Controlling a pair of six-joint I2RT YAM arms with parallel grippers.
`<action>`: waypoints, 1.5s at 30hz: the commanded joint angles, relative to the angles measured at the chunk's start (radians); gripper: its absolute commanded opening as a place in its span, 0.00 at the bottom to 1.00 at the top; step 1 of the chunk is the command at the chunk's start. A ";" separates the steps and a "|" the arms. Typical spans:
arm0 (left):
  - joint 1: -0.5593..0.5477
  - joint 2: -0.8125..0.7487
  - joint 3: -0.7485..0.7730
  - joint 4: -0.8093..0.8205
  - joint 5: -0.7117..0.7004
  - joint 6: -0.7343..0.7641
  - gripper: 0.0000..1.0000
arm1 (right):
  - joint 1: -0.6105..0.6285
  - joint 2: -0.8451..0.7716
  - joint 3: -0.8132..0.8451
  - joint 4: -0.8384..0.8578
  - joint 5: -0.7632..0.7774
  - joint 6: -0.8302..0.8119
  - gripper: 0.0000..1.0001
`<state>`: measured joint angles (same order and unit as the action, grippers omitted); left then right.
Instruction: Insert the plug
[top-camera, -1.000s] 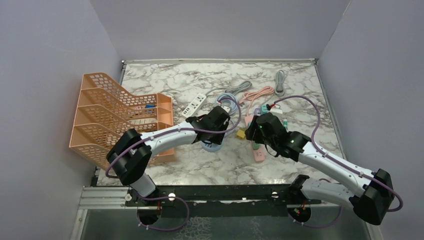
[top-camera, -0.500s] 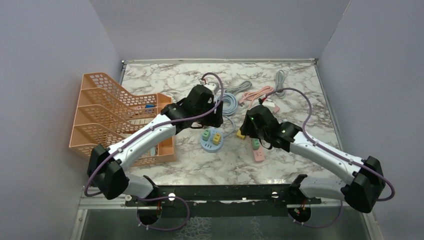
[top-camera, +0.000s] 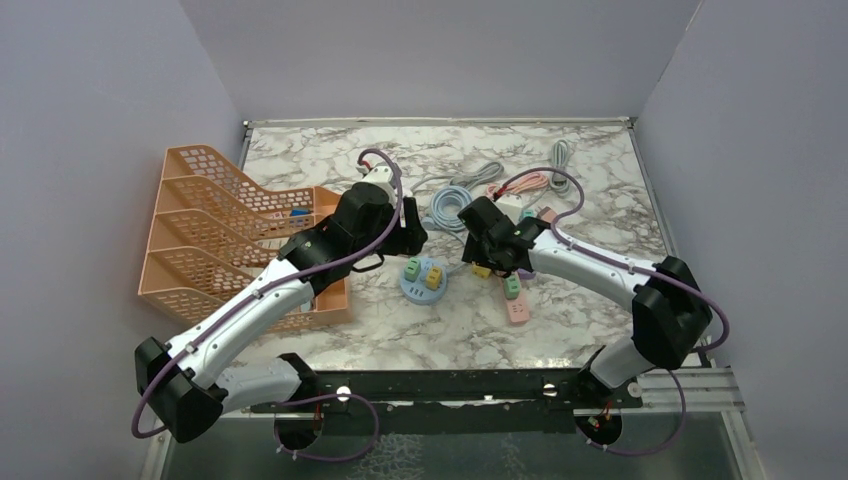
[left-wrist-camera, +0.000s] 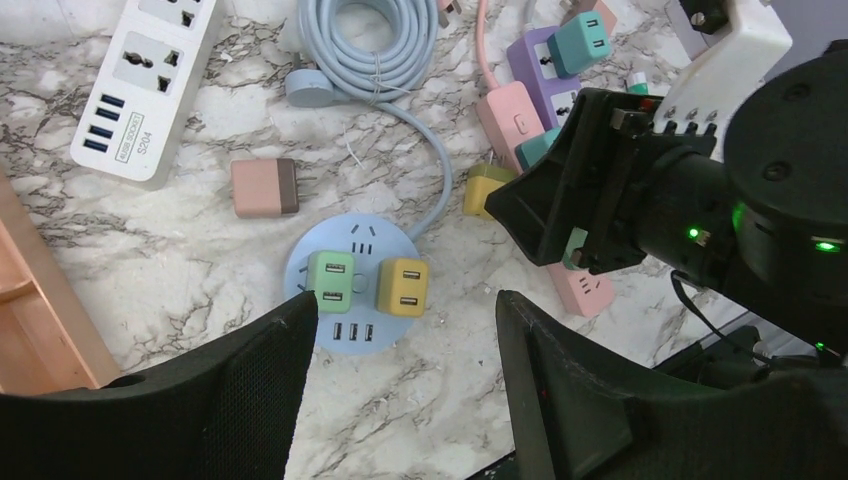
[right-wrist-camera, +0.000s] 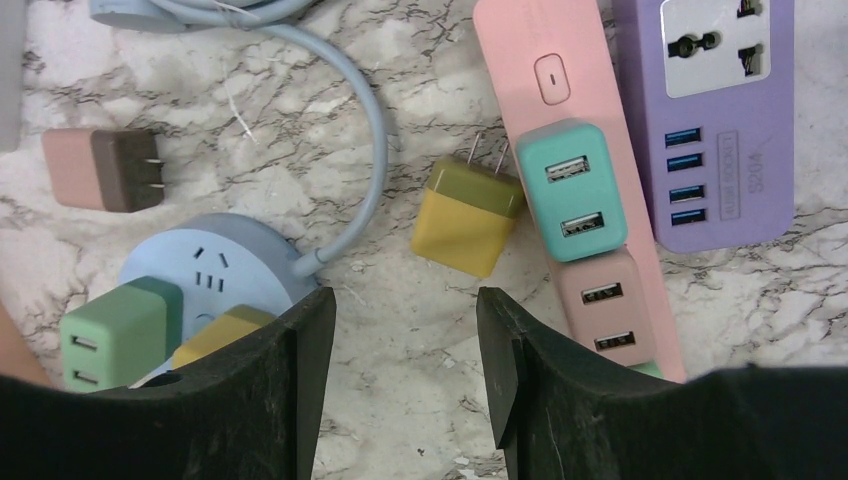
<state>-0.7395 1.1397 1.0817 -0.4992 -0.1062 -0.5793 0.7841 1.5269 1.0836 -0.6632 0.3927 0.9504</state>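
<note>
A loose yellow plug lies on its side on the marble, prongs toward the pink power strip. My right gripper hangs open just short of this plug, nothing between its fingers. A round blue power strip carries a green plug and a yellow plug. My left gripper is open and empty, held above the table just on the near side of the round strip. A pink-brown plug lies loose to the left of the round strip.
The pink strip holds a teal plug and a pink plug; a purple strip lies beside it. A white strip and a coiled blue cable lie further back. An orange file rack stands at the left.
My left gripper has opened and drawn up and back from the round strip, where the yellow plug now sits. The right arm has swung left toward the loose yellow plug.
</note>
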 joint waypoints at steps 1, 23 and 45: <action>0.005 -0.048 -0.023 0.020 -0.026 -0.047 0.68 | 0.001 0.022 -0.005 -0.026 0.057 0.079 0.54; 0.005 -0.094 -0.019 -0.005 -0.066 -0.047 0.68 | 0.001 0.235 0.037 -0.017 0.165 0.151 0.55; 0.046 -0.041 0.019 -0.002 0.125 -0.164 0.75 | 0.001 -0.148 -0.119 0.434 -0.242 -0.576 0.37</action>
<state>-0.7193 1.0740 1.0580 -0.5030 -0.0963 -0.6685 0.7864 1.5284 1.0191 -0.4549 0.3717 0.6731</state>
